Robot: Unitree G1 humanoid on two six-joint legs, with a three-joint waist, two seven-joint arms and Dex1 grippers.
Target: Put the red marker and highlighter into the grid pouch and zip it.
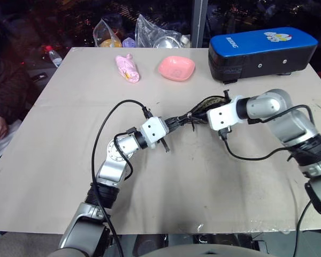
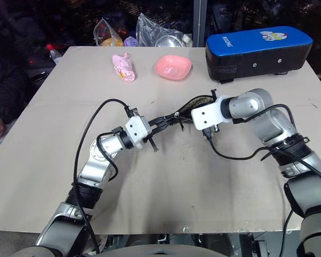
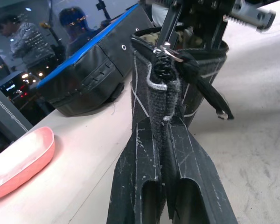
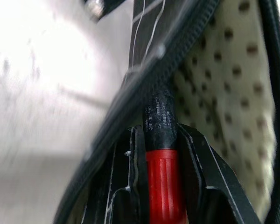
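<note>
Spanning the middle of the table [image 1: 53, 160], the grid pouch [image 3: 151, 88] hangs between both arms. Pressed together on its zipper end, the left gripper [image 3: 164, 140] holds it up. From the right wrist, the right gripper [image 4: 161, 140] pinches the red marker [image 4: 162, 182], black end pointing into the spotted beige lining, long axis along the fingers [image 4: 200, 172].

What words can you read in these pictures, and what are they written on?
White lettering on the lid of the blue-and-black case: too small to read for sure.
Cartoon picture on the same lid: a drawing, no words to read.
Grid pouch: I can't see any writing.
</note>
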